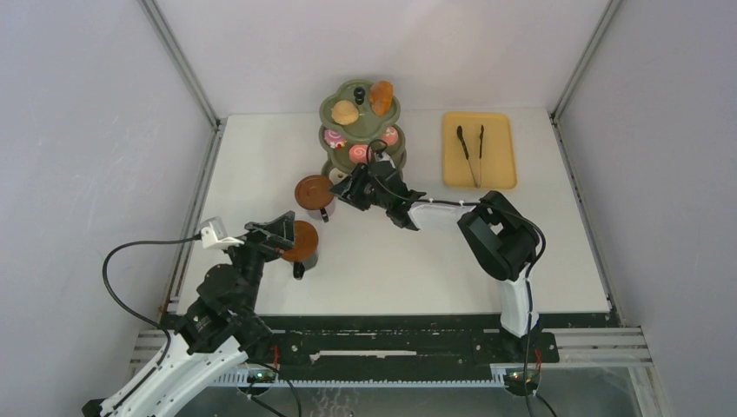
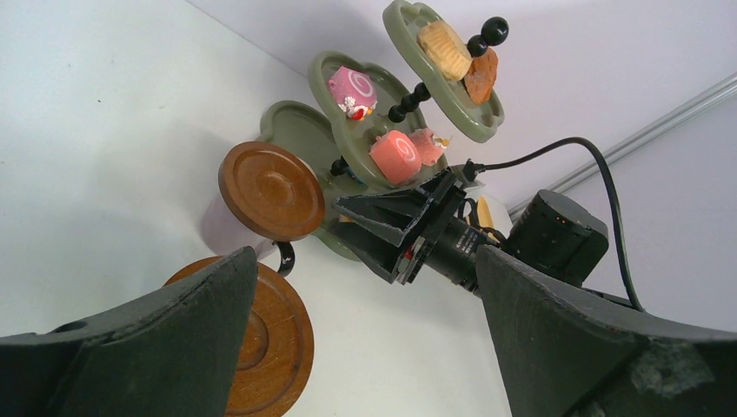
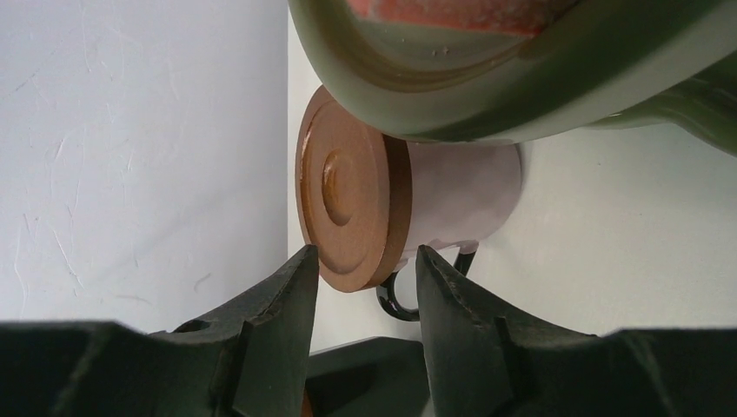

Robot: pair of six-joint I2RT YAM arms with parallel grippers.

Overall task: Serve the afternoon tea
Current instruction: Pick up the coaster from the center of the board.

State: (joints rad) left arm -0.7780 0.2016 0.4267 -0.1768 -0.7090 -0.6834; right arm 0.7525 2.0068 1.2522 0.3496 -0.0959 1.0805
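The olive-green three-tier stand (image 1: 323, 111) stands at the back, with buns (image 1: 345, 112) on its top tier and pink swirl cakes (image 1: 361, 153) on the tier below. Two pale cups with round brown saucers lying on top stand in front of it. My right gripper (image 1: 346, 185) is at the far cup (image 1: 311, 193). Its jaws (image 3: 367, 254) are open, just short of the saucer's rim (image 3: 343, 200) near the black handle (image 3: 395, 304). My left gripper (image 1: 278, 234) is wide open over the near cup (image 1: 303, 241), whose saucer (image 2: 269, 339) shows beside its left finger (image 2: 174, 339).
A flat orange-yellow tray (image 1: 500, 149) with black tongs (image 1: 471, 152) lies at the back right. The stand's middle tier is just beside my right gripper. The right arm (image 2: 547, 234) reaches across in front of my left gripper.
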